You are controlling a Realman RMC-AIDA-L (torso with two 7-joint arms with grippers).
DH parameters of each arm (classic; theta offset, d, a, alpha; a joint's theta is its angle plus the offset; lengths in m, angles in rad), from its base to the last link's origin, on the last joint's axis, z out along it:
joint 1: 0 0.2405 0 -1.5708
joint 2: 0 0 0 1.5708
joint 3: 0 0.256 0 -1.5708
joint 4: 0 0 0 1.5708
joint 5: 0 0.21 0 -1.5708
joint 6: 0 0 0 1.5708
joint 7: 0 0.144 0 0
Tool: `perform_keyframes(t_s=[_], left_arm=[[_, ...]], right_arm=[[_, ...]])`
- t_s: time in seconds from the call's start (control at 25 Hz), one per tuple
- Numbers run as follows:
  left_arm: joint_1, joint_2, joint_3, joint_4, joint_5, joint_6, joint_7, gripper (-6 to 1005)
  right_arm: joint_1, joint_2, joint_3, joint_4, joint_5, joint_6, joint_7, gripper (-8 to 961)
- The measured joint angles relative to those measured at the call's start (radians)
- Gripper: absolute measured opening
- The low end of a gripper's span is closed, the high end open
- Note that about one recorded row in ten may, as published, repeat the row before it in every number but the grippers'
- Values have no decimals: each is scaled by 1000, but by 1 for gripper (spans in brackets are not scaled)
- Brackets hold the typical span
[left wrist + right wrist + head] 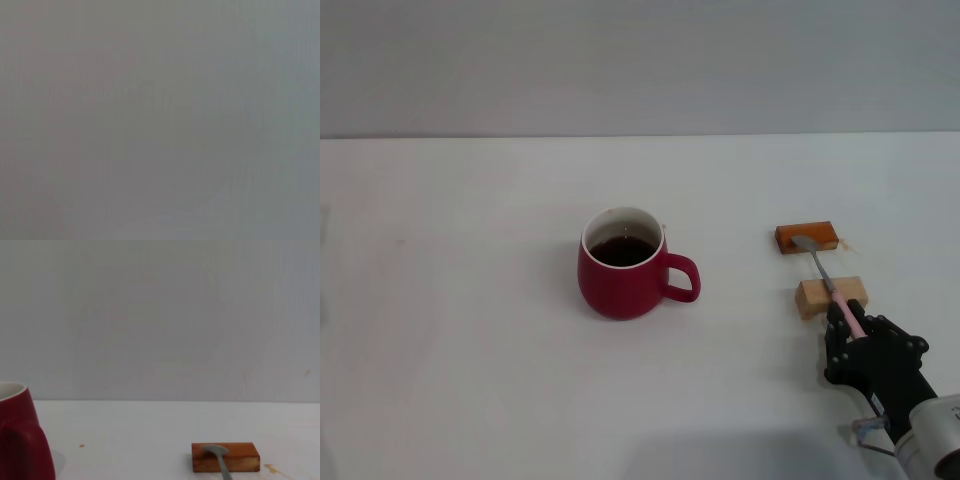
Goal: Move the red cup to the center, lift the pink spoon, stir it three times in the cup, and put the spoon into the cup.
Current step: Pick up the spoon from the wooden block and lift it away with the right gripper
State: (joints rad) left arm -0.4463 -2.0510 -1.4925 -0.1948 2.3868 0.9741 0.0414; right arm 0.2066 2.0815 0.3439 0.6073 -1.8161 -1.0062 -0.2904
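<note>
The red cup stands upright near the middle of the white table, with dark liquid inside and its handle pointing to the right. It also shows at the edge of the right wrist view. The pink spoon lies to the cup's right, its grey bowl on the orange-brown block and its neck across the light wooden block. My right gripper is at the near end of the spoon, shut on the pink handle. The spoon's bowl shows in the right wrist view. The left gripper is out of view.
The orange-brown block sits ahead of the right wrist camera, with a plain grey wall behind the table. The left wrist view shows only flat grey. Bare table lies left of the cup.
</note>
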Motion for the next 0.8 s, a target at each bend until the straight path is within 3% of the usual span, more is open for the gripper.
perform_keyframes(t_s=[0.8], left_arm=[[6, 0, 2, 0, 0, 0, 0, 844]], right_arm=[[-15, 0, 13, 3, 2, -7, -53, 158]])
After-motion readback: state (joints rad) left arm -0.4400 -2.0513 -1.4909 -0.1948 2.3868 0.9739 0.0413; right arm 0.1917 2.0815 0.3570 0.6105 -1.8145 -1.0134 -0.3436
